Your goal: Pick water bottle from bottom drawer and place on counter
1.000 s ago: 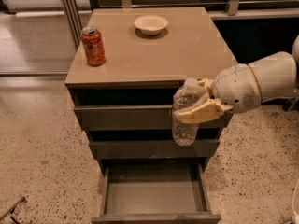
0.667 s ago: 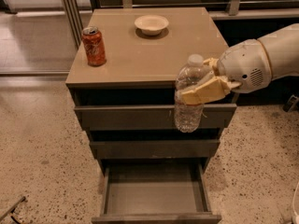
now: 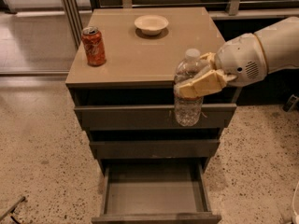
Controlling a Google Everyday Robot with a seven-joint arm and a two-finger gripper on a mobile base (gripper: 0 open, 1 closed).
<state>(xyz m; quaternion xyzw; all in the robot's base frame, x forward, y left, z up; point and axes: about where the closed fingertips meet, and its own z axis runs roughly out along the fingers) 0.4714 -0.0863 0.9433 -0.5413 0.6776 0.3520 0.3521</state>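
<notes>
My gripper [image 3: 196, 78] is shut on the clear ribbed water bottle [image 3: 188, 104], holding it upright around its upper middle. The bottle hangs in the air in front of the cabinet's right side, its pale cap above the front edge of the tan counter [image 3: 140, 59] and its base in front of the top drawer's face. The bottom drawer [image 3: 154, 197] stands pulled open below and its tray holds nothing. My white arm reaches in from the right.
An orange-red soda can [image 3: 94, 46] stands on the counter's left side. A pale shallow bowl [image 3: 151, 24] sits at the counter's back middle. The two upper drawers are slightly ajar. Speckled floor surrounds the cabinet; dark railing and furniture lie behind.
My gripper has lifted the water bottle upward and slightly right, from in front of the drawers to counter-edge height.
</notes>
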